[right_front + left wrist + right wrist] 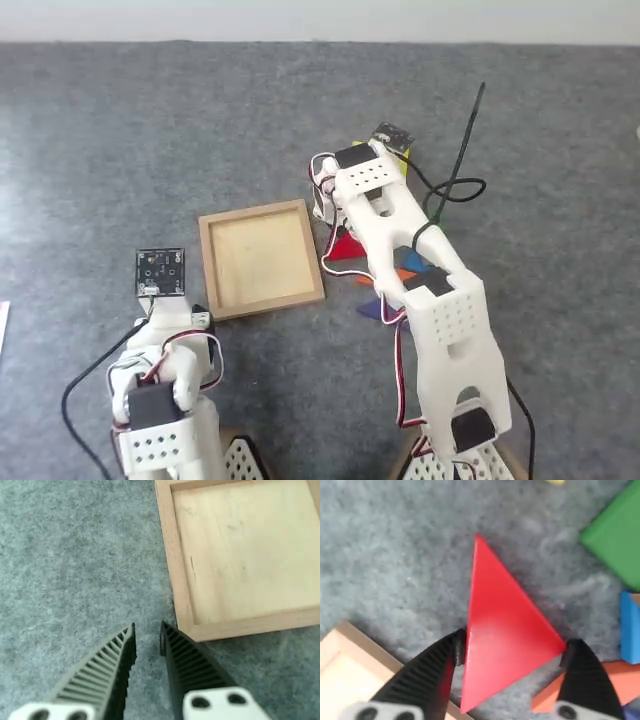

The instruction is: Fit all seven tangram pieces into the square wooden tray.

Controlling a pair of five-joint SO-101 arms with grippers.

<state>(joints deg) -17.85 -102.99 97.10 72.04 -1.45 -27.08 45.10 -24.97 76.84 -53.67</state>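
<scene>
The square wooden tray [262, 209] sits mid-table [100, 130] with nothing inside, so no piece is fitted yet and seemingly all seven remain. The right tool [515, 645] grips the red triangle [495, 605] by its edges at the tray's 3 o'clock side, near the green piece [620, 545], blue piece [630, 627] and orange piece [555, 695]. The left tool [147, 640], narrowly parted and holding nothing, hovers by the tray's 7 o'clock corner.

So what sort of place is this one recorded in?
Probably a lab or hobby robotics bench: a grey felt-covered table, two small white desktop arms, and a wooden tray beside coloured tangram pieces.
</scene>
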